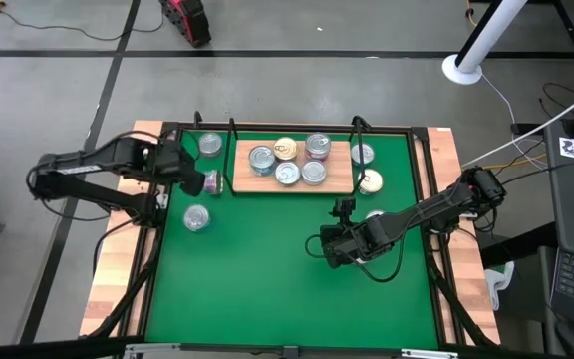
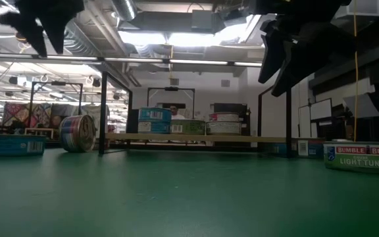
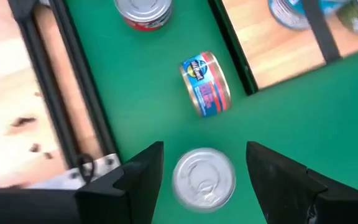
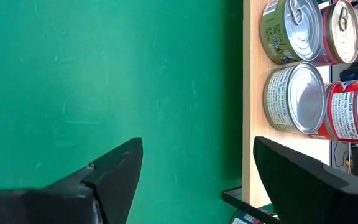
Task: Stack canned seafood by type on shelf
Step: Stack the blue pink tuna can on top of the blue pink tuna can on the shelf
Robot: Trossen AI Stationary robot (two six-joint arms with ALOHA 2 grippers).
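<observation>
The shelf (image 1: 339, 179), a light wooden board with black wire posts, lies at the far middle of the green mat and carries several tins (image 1: 287, 174). Three more tins lie left of it: one flat (image 1: 210, 145), one on its side (image 3: 206, 84), and one silver-lidded (image 3: 204, 180) flat on the mat. My left gripper (image 3: 204, 149) hangs open above the mat, and this last tin shows between its fingers, well below them. My right gripper (image 4: 197, 142) is open over bare mat near the shelf's front edge, with nothing in it.
Right of the shelf lie a pale tin (image 1: 370, 181), a blue-labelled one (image 1: 363, 154) and a light-tuna tin (image 2: 362, 158). A black frame (image 1: 167, 130) borders the mat, with wooden table edges (image 1: 118, 269) outside it. Bare mat (image 1: 267, 279) spreads toward the near edge.
</observation>
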